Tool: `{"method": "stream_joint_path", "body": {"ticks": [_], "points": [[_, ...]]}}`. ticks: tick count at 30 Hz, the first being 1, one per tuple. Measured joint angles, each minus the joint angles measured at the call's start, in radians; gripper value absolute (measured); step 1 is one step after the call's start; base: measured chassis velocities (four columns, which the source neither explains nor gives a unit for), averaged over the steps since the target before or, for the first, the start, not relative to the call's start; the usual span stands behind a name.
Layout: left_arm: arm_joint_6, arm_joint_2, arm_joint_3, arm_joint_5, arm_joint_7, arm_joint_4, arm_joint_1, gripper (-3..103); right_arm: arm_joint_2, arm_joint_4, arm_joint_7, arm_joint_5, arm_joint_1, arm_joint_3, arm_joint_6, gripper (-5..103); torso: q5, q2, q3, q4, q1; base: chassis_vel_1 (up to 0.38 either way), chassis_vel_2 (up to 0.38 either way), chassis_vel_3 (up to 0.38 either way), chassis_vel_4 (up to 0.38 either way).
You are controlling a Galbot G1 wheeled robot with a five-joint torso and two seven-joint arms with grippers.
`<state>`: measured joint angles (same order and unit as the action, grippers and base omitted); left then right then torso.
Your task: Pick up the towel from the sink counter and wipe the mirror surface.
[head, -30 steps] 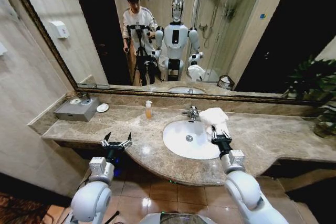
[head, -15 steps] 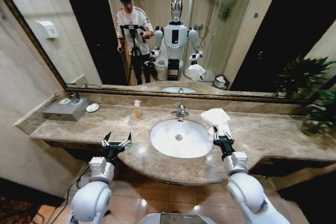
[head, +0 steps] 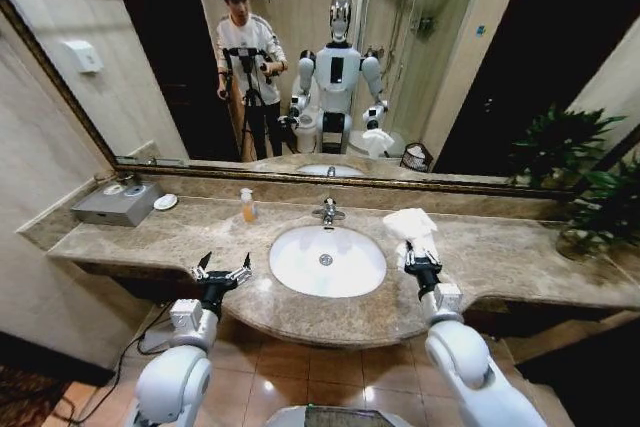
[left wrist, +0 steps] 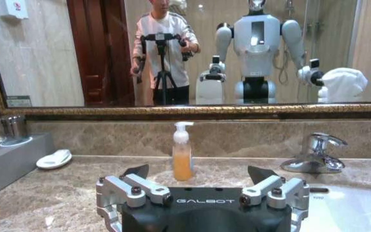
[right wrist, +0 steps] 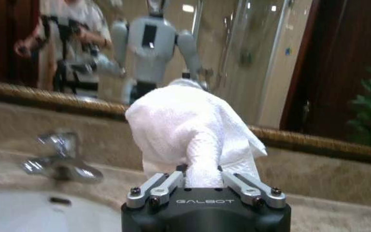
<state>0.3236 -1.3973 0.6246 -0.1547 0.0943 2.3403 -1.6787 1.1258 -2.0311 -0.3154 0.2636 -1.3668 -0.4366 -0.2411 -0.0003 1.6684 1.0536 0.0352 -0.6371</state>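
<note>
In the head view, the grey box (head: pixel 108 205) is sitting at the far left of the sink counter (head: pixel 500 257), with the small white dish (head: pixel 166 202) just beside it and the soap bottle (head: pixel 246 205) further right, near the tap (head: pixel 327 213). The left wrist view is adding detail: a metal cup (left wrist: pixel 15 128) is standing on that box, and the bottle is holding amber liquid. The left gripper (head: pixel 222 271) is hovering at the front edge of the surface, its jaws spread wide and holding nothing. The white basin (head: pixel 327 260) is lying between the two arms. To its right, the right gripper (head: pixel 417 261) is holding the towel (head: pixel 412 226) up above the surface, jaws clamped on its lower end; the right wrist view is showing the bunched cloth close before the mirror (head: pixel 300 57). Since the earlier frames the camera has been swinging, so the whole counter is sitting further left in the picture, while both arms keep their poses.
</note>
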Motion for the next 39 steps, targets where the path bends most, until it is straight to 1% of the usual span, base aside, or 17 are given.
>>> {"method": "stream_joint_path", "body": {"ticks": [2,4,5,8,11,13,15,16,18,19,22,23,24,28,30,34,39], "points": [[0.0,0.0,0.0,0.0,0.0,0.0,0.0,100,-0.035,0.074,0.042,0.023,0.066,-0.022,-0.039,14,0.0005,0.0,0.0,0.0008,0.0,0.0,0.0,0.0,0.0],[0.0,0.0,0.0,0.0,0.0,0.0,0.0,100,-0.044,0.083,0.051,0.025,0.078,-0.022,-0.048,14,0.0005,0.0,0.0,0.0008,0.0,0.0,0.0,0.0,0.0],[0.0,0.0,0.0,0.0,0.0,0.0,0.0,100,-0.071,0.089,0.066,0.039,0.11,-0.002,-0.087,14,0.0003,0.0,0.0,0.0006,0.0,-0.051,-0.006,0.038,0.018],[0.0,0.0,0.0,0.0,0.0,0.0,0.0,100,-0.096,0.084,0.068,0.064,0.138,0.046,-0.121,14,0.0002,0.0,0.0,0.0,-0.001,0.0,0.0,0.0,0.0],[0.0,0.0,0.0,0.0,0.0,0.0,0.0,100,-0.135,0.104,0.062,0.079,0.237,0.198,-0.159,14,0.0001,0.0,0.0,0.0011,0.0,0.0,0.0,0.0,0.0],[0.0,0.0,0.0,0.0,0.0,0.0,0.0,100,-0.141,0.109,0.057,0.078,0.264,0.235,-0.17,14,0.0002,0.0,0.0,0.001,0.0,0.0,0.0,0.0,0.0],[0.0,0.0,0.0,0.0,0.0,0.0,0.0,100,-0.166,0.118,0.052,0.093,0.342,0.352,-0.228,14,0.0001,0.0,0.0,0.0011,0.0,0.0,0.0,0.0,0.0],[0.0,0.0,0.0,0.0,0.0,0.0,0.0,100,-0.166,0.118,0.052,0.093,0.342,0.352,-0.228,14,0.0001,0.0,0.0,0.0011,0.0,0.0,0.0,0.0,0.0],[0.0,0.0,0.0,0.0,0.0,0.0,0.0,100,-0.181,0.178,0.073,0.129,0.43,0.44,-0.28,14,0.0002,0.0,0.0,0.0009,0.0,0.0,0.0,0.0,0.0],[0.0,0.0,0.0,0.0,0.0,0.0,0.0,100,-0.181,0.178,0.073,0.129,0.43,0.44,-0.28,14,0.0002,0.0,0.0,0.0009,0.0,0.0,0.0,0.0,0.0],[0.0,0.0,0.0,0.0,0.0,0.0,0.0,100,-0.219,0.235,0.163,0.175,0.507,0.483,-0.375,14,0.0001,0.0,0.0,0.001,0.0,0.0,0.0,0.0,0.0],[0.0,0.0,0.0,0.0,0.0,0.0,0.0,100,-0.219,0.235,0.163,0.175,0.507,0.483,-0.375,14,0.0001,0.0,0.0,0.001,0.0,0.0,0.0,0.0,0.0],[0.0,0.0,0.0,0.0,0.0,0.0,0.0,100,-0.245,0.254,0.227,0.182,0.524,0.489,-0.42,14,0.0,0.0,0.0,0.0004,0.0,0.0,0.0,0.0,0.0],[0.0,0.0,0.0,0.0,0.0,0.0,0.0,100,-0.283,0.282,0.305,0.137,0.545,0.513,-0.453,14,0.0001,0.0,0.0,0.0001,0.0,0.0,0.0,0.0,0.0],[0.0,0.0,0.0,0.0,0.0,0.0,0.0,100,-0.283,0.295,0.317,0.125,0.562,0.534,-0.457,14,-0.0003,0.0,0.0,-0.0003,0.0,0.0,0.0,0.0,0.0],[0.0,0.0,0.0,0.0,0.0,0.0,0.0,100,-0.203,0.387,0.303,0.112,0.688,0.653,-0.452,14,0.0002,0.0,0.0,0.0015,0.0,0.0,0.0,0.0,0.0],[0.0,0.0,0.0,0.0,0.0,0.0,0.0,100,-0.162,0.426,0.286,0.114,0.739,0.709,-0.447,14,0.0,0.0,0.0,0.0014,0.0,0.0,0.0,0.0,0.0]]}}
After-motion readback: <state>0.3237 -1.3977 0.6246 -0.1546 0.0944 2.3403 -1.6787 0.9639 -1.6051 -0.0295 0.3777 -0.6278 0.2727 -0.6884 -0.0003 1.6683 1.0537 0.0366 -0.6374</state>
